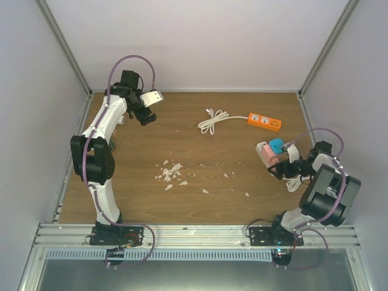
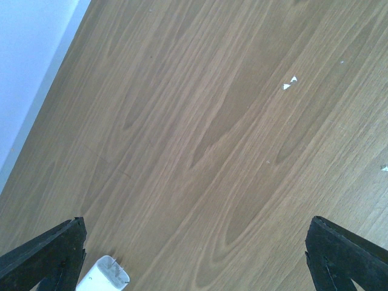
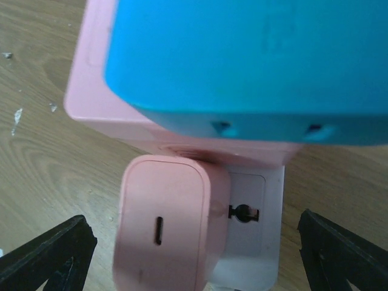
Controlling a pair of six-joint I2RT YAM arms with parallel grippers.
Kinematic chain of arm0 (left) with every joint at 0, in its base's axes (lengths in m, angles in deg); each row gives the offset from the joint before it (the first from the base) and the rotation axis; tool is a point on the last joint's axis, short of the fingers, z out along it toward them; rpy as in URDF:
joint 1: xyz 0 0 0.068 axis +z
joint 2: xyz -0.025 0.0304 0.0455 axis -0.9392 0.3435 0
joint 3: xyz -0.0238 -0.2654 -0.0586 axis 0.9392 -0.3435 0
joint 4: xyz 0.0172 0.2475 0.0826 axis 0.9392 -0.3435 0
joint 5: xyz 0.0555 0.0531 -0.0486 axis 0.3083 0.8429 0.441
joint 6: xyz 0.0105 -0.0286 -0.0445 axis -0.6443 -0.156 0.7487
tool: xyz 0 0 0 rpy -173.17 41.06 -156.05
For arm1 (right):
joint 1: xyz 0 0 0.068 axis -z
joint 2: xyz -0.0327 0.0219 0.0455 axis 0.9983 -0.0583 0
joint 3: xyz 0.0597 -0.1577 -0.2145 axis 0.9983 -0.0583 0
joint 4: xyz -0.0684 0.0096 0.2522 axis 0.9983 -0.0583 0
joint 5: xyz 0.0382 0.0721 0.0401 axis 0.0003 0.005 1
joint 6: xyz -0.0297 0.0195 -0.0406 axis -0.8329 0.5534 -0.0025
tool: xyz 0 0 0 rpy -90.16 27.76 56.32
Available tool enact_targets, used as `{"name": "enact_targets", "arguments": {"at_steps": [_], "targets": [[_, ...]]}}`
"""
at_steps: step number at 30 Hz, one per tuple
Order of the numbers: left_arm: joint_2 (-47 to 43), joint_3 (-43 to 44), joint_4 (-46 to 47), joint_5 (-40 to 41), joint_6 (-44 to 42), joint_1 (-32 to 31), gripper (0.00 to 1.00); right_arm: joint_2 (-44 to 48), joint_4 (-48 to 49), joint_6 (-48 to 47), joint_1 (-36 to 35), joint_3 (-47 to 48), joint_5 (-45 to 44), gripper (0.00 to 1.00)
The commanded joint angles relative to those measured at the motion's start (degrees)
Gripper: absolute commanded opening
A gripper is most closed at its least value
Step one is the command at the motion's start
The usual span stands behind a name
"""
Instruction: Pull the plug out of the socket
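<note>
The right tool [image 3: 194, 257] is spread wide, its two dark fingers [image 3: 48, 254] in the lower corners of the wrist view with nothing pinched between them. Ahead of it lies the white socket [image 3: 91, 91], at the right of the top view [image 1: 264, 153], resting on the bench [image 1: 200, 139]. The blue plug [image 3: 242, 54] is seated in it [image 1: 276, 145], and a pink charger [image 3: 163, 230] sits just beside on a white face [image 3: 257, 230].

The left tool [image 2: 194, 245] is also spread, over bare bench in the upper left of the top view [image 1: 145, 114]. An orange strip [image 1: 264, 121] with a coiled white cable [image 1: 212, 121] lies in the upper middle, and white scraps [image 1: 171, 173] lie at centre.
</note>
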Motion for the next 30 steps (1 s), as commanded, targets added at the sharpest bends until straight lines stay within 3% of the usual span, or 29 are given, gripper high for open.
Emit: {"name": "enact_targets", "arguments": {"at_steps": [1,7,16,30], "targets": [[-0.6,1.4,0.6,-0.6,0.9,-0.8,0.99,0.5,6.4,0.1,0.3,-2.0,-2.4,0.9],[-0.8,1.4,0.3,-1.0,1.4,-0.9,0.99,-2.6,9.2,-2.6,0.3,-2.6,-3.3,0.8],[-1.6,1.0,0.3,-3.1,4.5,-0.5,0.99,-5.5,10.3,-7.3,-0.6,-1.5,-1.8,0.57],[-0.8,3.2,-0.4,-5.4,8.3,0.3,0.99,-12.0,5.8,-16.5,-9.4,4.5,0.2,0.53]]}}
